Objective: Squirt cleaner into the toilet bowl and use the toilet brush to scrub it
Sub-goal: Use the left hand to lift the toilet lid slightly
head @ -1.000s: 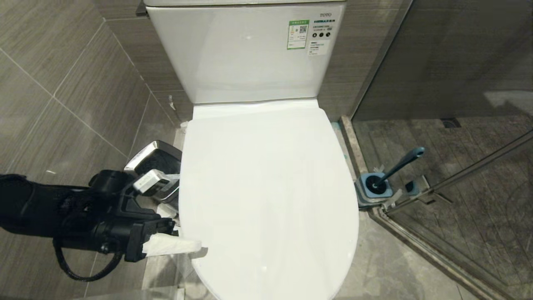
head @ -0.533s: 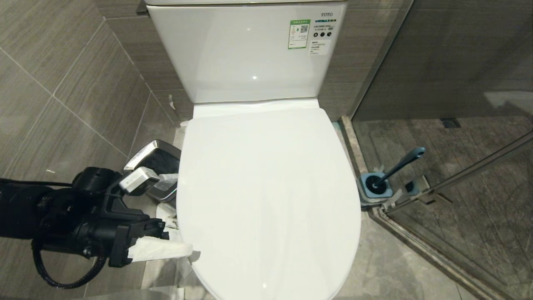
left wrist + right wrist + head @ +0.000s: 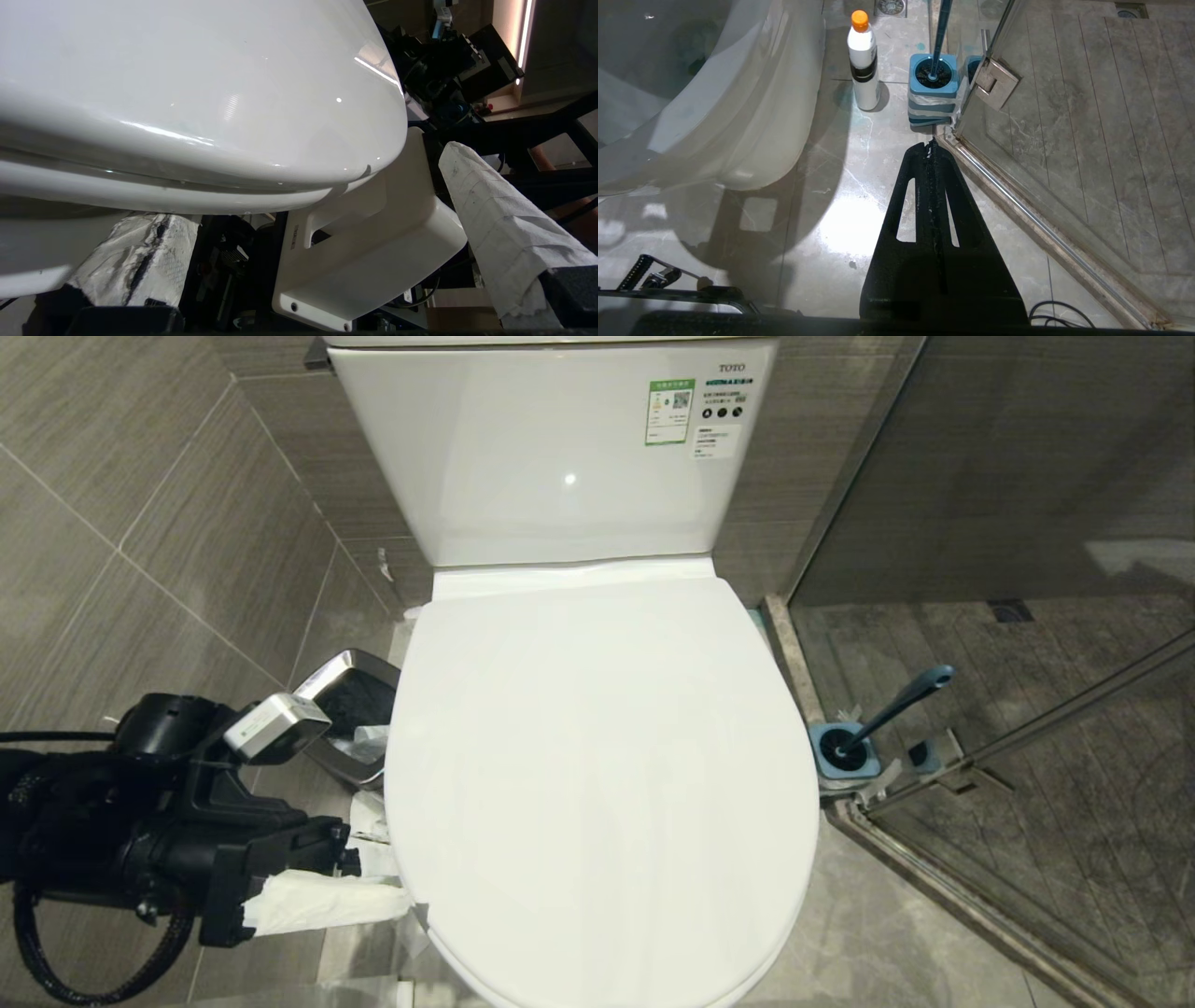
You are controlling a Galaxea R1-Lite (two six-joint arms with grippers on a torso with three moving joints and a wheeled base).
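Lid [image 3: 597, 775] partly raised, glossy, probably slippery: my left gripper [image 3: 373, 882], paper-wrapped fingers [image 3: 317, 901] spread wide lower left, should hook its front lip.

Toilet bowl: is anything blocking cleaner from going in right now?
Yes. The partly raised lid is still over the toilet bowl. The open left gripper sits at its front-left edge. The cleaner stands on the floor beside the toilet brush.

Tiled floor [image 3: 840, 224]: cleaner [image 3: 863, 60], brush holder [image 3: 933, 88], apparently touching glass door [image 3: 1064, 116].
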